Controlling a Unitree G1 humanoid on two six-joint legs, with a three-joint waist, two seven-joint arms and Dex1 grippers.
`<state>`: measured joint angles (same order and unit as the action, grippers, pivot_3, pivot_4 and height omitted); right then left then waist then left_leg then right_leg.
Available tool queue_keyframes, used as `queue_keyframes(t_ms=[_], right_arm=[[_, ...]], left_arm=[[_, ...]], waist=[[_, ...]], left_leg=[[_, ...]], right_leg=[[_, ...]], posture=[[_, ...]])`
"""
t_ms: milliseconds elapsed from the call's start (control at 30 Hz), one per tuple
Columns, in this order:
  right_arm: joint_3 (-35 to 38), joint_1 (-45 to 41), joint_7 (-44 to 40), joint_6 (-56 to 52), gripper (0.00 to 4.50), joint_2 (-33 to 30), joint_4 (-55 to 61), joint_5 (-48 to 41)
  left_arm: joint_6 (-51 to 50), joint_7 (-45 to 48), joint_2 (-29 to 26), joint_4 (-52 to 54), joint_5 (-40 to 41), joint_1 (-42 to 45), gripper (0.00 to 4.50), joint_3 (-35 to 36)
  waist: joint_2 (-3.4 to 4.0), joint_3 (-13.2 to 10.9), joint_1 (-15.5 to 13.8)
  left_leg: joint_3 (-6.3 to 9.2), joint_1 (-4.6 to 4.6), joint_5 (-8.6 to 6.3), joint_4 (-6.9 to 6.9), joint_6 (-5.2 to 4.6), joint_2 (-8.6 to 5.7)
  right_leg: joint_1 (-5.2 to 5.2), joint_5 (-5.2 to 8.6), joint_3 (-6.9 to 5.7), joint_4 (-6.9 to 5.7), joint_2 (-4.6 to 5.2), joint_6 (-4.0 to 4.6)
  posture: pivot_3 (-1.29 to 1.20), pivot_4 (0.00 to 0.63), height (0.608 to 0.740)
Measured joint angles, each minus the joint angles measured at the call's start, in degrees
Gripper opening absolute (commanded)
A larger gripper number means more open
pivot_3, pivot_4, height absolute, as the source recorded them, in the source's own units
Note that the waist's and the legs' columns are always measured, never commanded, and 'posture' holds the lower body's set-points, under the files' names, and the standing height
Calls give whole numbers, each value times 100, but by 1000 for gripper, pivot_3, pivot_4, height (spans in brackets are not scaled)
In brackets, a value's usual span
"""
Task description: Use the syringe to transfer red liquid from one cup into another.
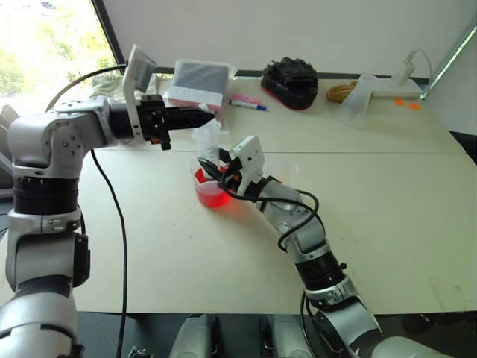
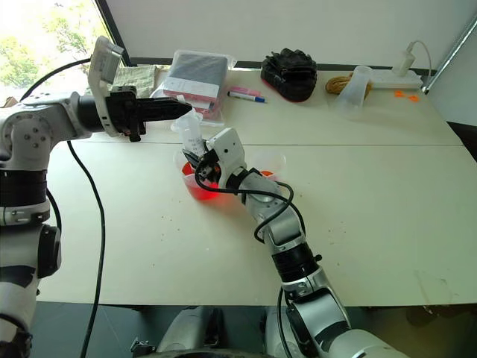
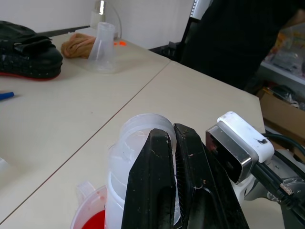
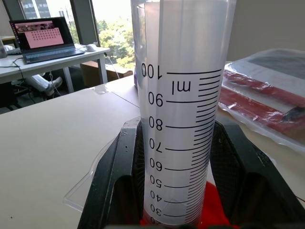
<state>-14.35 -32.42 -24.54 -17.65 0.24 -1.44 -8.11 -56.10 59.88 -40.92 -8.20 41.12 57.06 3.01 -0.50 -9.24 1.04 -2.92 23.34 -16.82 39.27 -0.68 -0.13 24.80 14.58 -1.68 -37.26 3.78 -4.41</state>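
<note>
The syringe (image 1: 208, 143) stands upright in the wide clear beaker (image 1: 211, 194), which holds red liquid (image 2: 198, 189). My right gripper (image 4: 174, 157) is shut on the syringe's barrel (image 4: 183, 109), with a black finger on each side of the printed scale. From the left my left gripper (image 1: 206, 112) reaches in level, its fingers (image 3: 164, 186) shut on the plunger's clear top (image 3: 143, 131). A smaller clear cup (image 2: 271, 161) stands just behind my right wrist, partly hidden.
At the back of the table lie a bagged box (image 1: 198, 80), a marker pen (image 1: 247, 104), a black padded item (image 1: 291, 80), a rope coil (image 1: 340, 92), an upturned clear cup (image 1: 359, 95) and a power strip (image 1: 395, 91). A person in dark clothes (image 3: 238, 38) stands beyond the table.
</note>
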Motion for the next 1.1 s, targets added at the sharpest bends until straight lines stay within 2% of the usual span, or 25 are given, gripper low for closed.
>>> queue_keyframes(t_ms=[1100], right_arm=[[44, 12, 52, -50, 1343, -14, 62, 1]], left_arm=[[30, 87, 94, -200, -150, 308, 23, -26]], waist=[[0, 0, 2]], left_leg=[[0, 0, 0, 0, 0, 0]], right_leg=[[0, 0, 0, 0, -1, 0]], posture=[[0, 150, 740]])
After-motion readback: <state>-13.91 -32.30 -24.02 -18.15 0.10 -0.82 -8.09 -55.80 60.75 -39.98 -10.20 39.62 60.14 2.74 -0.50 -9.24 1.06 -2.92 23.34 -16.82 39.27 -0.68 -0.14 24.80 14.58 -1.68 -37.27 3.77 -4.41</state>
